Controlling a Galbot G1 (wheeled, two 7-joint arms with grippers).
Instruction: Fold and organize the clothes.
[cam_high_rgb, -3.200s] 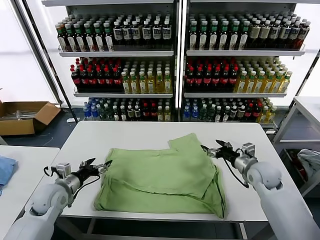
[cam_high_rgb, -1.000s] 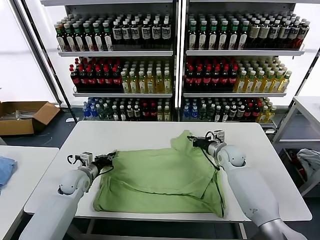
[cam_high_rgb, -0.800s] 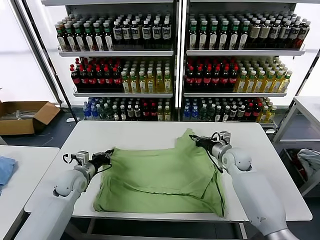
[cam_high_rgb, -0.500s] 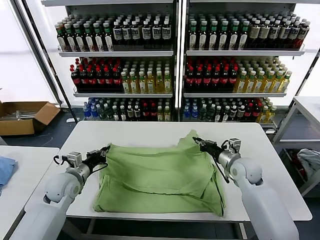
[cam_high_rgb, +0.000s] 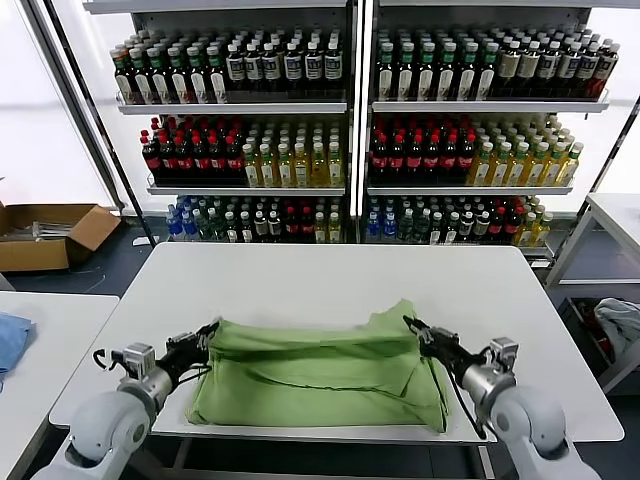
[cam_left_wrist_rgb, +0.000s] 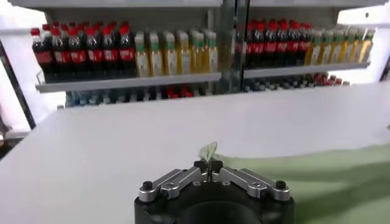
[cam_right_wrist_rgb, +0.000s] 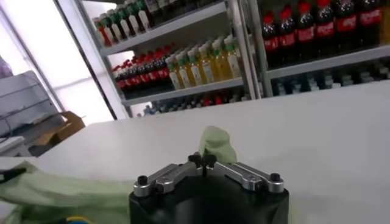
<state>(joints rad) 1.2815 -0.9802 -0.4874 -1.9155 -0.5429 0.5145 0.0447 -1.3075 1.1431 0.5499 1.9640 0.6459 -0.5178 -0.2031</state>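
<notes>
White steel shelving, upper half of the head view: rows of bottles with dark, red, yellow-green and blue contents, three tiers either side of a central post.

White desk, centre of the head view: rounded corners, bare across its far half. A second white desk stands at the lower left, carrying a blue cloth at the frame's left edge.

Light green shirt, lower centre of the head view, on the near half of the desk: soft cotton, lying in loose layers, its far edge lifted off the desk at both ends and stretched between the two end effectors. No buttons or print show from here.

Brown cardboard box, left of the frame, on the floor beyond the desks, flaps open.

Pale cloth, right edge of the frame, on a low shelf.

Left end effector, lower left: jaws closed tight on the shirt's left corner; in the left wrist view a small tuft of green pokes out between the tips.

Right end effector, lower right: jaws closed tight on the shirt's right corner, a fold of green standing above the tips in the right wrist view.
</notes>
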